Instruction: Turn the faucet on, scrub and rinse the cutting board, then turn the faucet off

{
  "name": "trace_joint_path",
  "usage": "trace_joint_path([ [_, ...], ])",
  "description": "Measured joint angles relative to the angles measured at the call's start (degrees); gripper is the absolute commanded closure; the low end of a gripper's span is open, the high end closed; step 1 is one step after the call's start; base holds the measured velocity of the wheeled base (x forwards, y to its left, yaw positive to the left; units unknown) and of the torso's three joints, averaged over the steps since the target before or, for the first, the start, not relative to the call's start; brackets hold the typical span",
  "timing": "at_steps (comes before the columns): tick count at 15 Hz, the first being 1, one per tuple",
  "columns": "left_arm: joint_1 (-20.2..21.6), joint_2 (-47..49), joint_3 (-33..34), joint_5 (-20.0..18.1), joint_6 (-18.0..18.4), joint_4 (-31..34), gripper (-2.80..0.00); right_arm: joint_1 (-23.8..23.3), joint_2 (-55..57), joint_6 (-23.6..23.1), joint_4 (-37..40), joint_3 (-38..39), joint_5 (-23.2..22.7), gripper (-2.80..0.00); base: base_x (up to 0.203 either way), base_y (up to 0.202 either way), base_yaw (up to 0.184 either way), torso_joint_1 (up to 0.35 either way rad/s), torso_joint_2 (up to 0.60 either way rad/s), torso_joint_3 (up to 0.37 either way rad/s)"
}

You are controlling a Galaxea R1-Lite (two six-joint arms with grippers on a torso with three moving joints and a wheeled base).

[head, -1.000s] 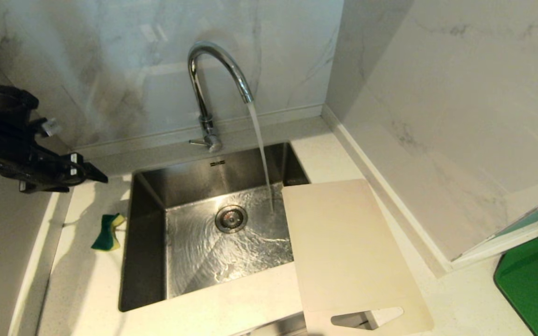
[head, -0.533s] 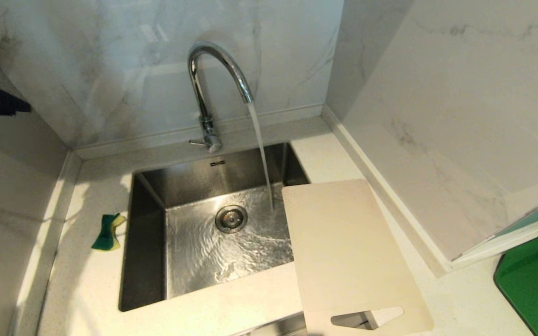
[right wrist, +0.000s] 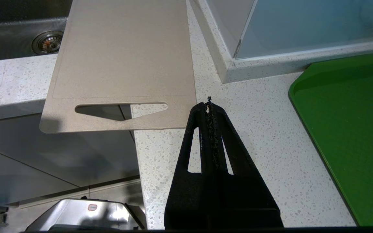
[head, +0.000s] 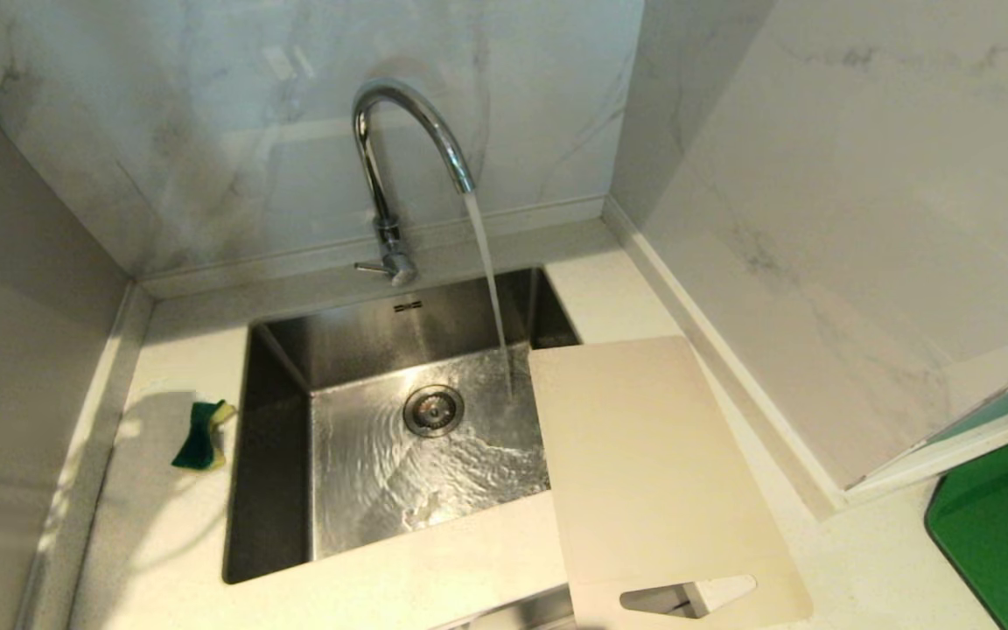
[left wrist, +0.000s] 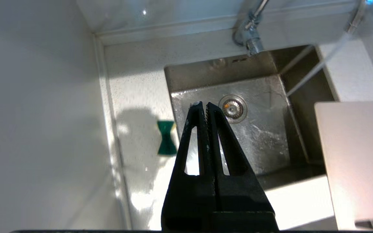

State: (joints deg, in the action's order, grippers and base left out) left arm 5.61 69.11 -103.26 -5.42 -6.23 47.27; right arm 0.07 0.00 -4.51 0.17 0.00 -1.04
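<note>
Beige, thin and likely stiff yet slippery when wet, the cutting board (head: 653,472) bridges the sink's (head: 276,455) right rim, best gripped at its overhanging handle slot; both grippers (left wrist: 203,105) (right wrist: 208,103) are pressed together, empty.

Faucet (head: 399,175) behind sink (head: 276,455); sponge (head: 200,435) on worktop (head: 163,525) left; cutting board (head: 653,472) right, overhanging sink.
</note>
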Motion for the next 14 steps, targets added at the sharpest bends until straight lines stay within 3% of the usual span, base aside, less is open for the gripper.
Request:
trace_joint_path([
  [4, 0.0, -14.5, 14.1, 0.4, 1.7, -0.1, 0.0, 0.0, 0.0, 0.4, 0.0, 0.0, 0.0, 0.0, 0.0, 0.0, 0.0, 0.0, 0.0, 0.0],
  [7, 0.0, -25.6, 25.3, 0.8, 2.3, -0.2, 0.0, 0.0, 0.0, 3.6, -0.2, 0.0, 0.9, 0.0, 0.0, 0.0, 0.0, 0.0, 0.0, 0.0],
  [12, -0.8, -44.9, 44.2, 6.8, 2.7, -0.3, 0.0, 0.0, 0.0, 3.1, -0.2, 0.0, 0.9, 0.0, 0.0, 0.0, 0.0, 0.0, 0.0, 0.0],
  [14, -1.3, -49.7, 48.9, 9.6, -0.5, -0.3, 0.0, 0.0, 0.0, 3.1, -0.2, 0.0, 0.9, 0.0, 0.0, 0.0, 0.0, 0.0, 0.0, 0.0],
])
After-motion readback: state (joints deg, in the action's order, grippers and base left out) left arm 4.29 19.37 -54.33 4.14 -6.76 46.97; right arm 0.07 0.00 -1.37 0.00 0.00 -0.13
